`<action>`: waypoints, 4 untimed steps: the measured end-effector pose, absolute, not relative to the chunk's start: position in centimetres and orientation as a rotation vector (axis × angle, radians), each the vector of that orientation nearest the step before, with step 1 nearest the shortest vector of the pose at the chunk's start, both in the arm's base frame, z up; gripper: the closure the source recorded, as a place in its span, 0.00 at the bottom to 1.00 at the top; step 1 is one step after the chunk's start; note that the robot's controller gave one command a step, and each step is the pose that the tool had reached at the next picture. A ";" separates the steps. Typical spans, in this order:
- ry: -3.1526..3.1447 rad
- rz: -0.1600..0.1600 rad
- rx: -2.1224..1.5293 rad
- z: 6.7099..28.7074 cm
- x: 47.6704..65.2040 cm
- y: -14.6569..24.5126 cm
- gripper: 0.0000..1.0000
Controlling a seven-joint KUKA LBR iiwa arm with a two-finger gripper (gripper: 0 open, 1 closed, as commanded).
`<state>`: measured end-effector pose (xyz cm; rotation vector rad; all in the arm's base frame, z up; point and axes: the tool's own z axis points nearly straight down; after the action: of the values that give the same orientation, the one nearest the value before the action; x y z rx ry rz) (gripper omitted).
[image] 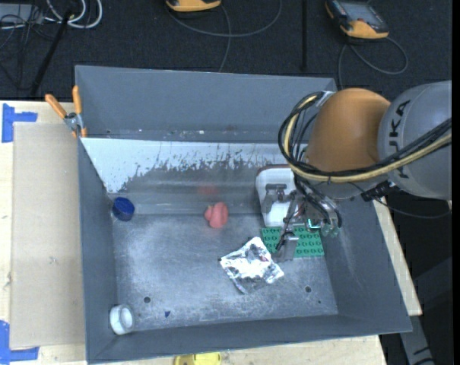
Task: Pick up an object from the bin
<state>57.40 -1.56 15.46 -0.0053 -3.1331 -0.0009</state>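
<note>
My gripper (pixel 288 228) hangs low at the right side of the bin, under the arm's orange cover. Directly beneath it lies a flat green studded building plate (pixel 304 243), partly covered by the gripper. A crumpled piece of silver foil (pixel 250 266) rests just left of and below the plate, touching its corner or nearly so. A small pink lump (pixel 217 215) lies further left, near the foot of the back wall.
A blue bottle cap (pixel 123 208) sits at the left by the back wall. A white cap (pixel 121 318) lies in the front left corner. The arm with its cables covers the back part of the bin's right wall.
</note>
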 end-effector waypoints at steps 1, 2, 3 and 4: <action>-3.132 -0.001 0.056 6.5 53.5 -1.7 0.00; -3.137 -0.003 0.066 10.1 50.1 0.8 0.00; -3.138 -0.002 0.056 9.9 50.1 2.1 0.00; -3.130 -0.001 -0.213 6.9 49.4 1.9 0.00</action>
<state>49.38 1.90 6.87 -0.2135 -3.1297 -0.0009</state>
